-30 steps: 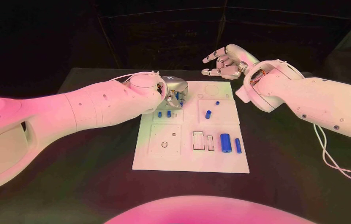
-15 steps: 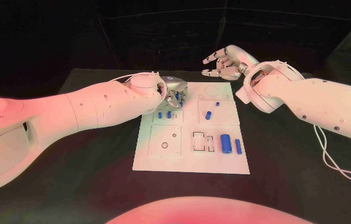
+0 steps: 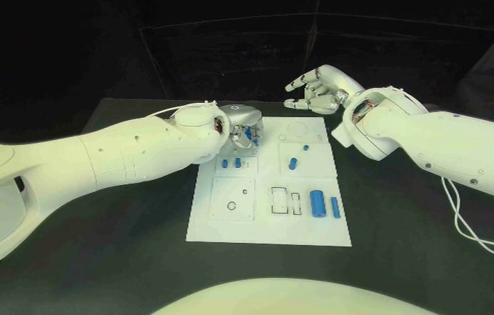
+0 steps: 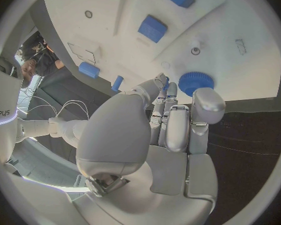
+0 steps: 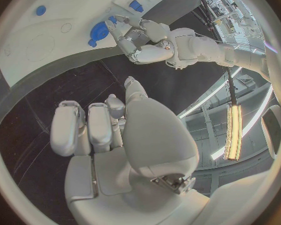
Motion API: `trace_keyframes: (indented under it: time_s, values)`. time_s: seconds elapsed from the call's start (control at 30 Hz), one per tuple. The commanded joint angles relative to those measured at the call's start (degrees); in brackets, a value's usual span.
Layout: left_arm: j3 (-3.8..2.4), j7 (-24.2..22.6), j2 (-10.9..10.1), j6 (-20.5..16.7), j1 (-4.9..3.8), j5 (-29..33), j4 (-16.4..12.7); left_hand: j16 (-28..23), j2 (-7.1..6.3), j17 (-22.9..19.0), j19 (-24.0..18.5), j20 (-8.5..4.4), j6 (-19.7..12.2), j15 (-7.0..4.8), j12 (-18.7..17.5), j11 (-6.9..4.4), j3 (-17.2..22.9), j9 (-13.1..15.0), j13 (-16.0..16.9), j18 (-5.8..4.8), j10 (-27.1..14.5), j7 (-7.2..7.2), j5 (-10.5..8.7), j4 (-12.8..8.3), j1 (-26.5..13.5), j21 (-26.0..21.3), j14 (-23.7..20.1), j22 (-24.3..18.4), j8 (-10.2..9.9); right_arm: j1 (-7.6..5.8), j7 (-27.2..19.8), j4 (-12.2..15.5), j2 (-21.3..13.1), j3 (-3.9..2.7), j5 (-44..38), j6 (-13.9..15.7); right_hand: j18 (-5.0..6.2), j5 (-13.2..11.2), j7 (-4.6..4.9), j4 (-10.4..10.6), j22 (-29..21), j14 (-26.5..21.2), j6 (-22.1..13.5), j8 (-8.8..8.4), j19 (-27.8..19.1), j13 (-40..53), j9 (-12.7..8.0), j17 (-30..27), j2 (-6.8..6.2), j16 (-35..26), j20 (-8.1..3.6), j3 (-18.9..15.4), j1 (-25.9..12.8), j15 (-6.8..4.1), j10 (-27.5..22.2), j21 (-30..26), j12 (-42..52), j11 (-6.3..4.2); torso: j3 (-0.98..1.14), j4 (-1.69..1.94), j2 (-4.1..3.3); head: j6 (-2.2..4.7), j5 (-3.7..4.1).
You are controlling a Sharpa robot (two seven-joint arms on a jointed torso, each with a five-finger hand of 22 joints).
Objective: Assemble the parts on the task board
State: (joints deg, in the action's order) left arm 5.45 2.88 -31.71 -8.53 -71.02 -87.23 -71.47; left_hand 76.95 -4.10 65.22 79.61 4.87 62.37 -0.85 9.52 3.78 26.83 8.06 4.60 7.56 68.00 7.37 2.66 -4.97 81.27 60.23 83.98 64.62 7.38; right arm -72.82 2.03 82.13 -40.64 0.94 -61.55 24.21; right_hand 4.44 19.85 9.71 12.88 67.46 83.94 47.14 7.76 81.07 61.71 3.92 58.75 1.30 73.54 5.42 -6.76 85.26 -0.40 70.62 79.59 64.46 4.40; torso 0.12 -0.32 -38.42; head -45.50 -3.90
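Head view: the white task board (image 3: pixel 270 222) lies mid-surface, carrying small blue parts (image 3: pixel 318 201) near its centre and right side. The left hand (image 3: pixel 240 126) sits over the board's far left corner. The right hand (image 3: pixel 321 90) is raised beyond the far edge, fingers curled and holding nothing. Left wrist view: the left hand (image 4: pixel 172 130) has its fingers (image 4: pixel 200 105) bunched together, tips at a round blue knob (image 4: pixel 195 83) on the board; whether they pinch it cannot be told. Right wrist view: the right hand (image 5: pixel 115 135) has loosely curled fingers above the dark surface (image 5: pixel 65 100), well apart from the board.
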Motion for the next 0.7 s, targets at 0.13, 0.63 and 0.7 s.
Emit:
trace_keyframes:
  time_s: [0.13, 0.63, 0.7]
  values:
    - [-1.78, -0.9, -2.1, -3.6, -0.12, 2.6, -2.5, 0.4, -0.48, 0.0, 0.2, -0.15, 0.5, -0.14, -0.5, -0.01, 0.5, -0.2, -0.1, -1.01, 0.7, 0.17, 0.07, -0.1, -0.6, 0.4, 0.6, 0.2, -0.3, -0.1, -0.6, 0.1, -0.1, -0.04, 0.2, 0.0, -0.09, 0.2, 0.01, 0.3, 0.0, 0.8, -0.1, 0.22, -0.4, 0.0, 0.0, 0.1, 0.57, -0.2, 0.08, -0.2, -0.1, -0.06, -0.4, -0.2, 0.0, -0.01, -0.03, 0.04, -0.04, 0.09, -0.14]
    - [-3.22, -0.7, -8.2, 1.9, 0.03, 2.7, -5.5, 0.3, -1.36, -0.2, 0.2, -0.1, 0.9, -0.14, -1.2, -0.06, 0.6, -0.3, -0.3, -1.04, 1.2, 0.04, 0.06, -0.2, -1.8, 0.5, 0.5, 0.4, -0.5, -0.08, -0.5, 0.0, -0.3, -0.04, 0.2, 0.0, -0.09, 0.2, 0.01, 0.3, 0.0, 0.8, -0.1, 0.22, -0.4, 0.0, 0.0, 0.1, 0.57, -0.2, 0.08, -0.2, -0.1, -0.06, -0.4, -0.2, 0.0, -0.01, -0.03, 0.04, -0.05, 0.0, -0.32]
    - [-3.2, -0.8, -8.6, 2.1, 0.18, 2.6, -5.5, 0.3, -1.48, -0.3, 0.2, -0.1, 0.9, -0.13, -1.3, -0.06, 0.6, -0.3, -0.3, -1.04, 1.2, 0.03, 0.06, -0.2, -1.9, 0.5, 0.5, 0.4, -0.6, -0.08, -0.5, 0.0, -0.3, -0.04, 0.2, 0.0, -0.09, 0.2, 0.01, 0.3, 0.0, 0.8, -0.1, 0.22, -0.4, 0.0, 0.0, 0.1, 0.57, -0.2, 0.08, -0.2, -0.1, -0.06, -0.4, -0.2, 0.0, -0.01, -0.01, 0.1, -0.02, -0.04, -0.35]
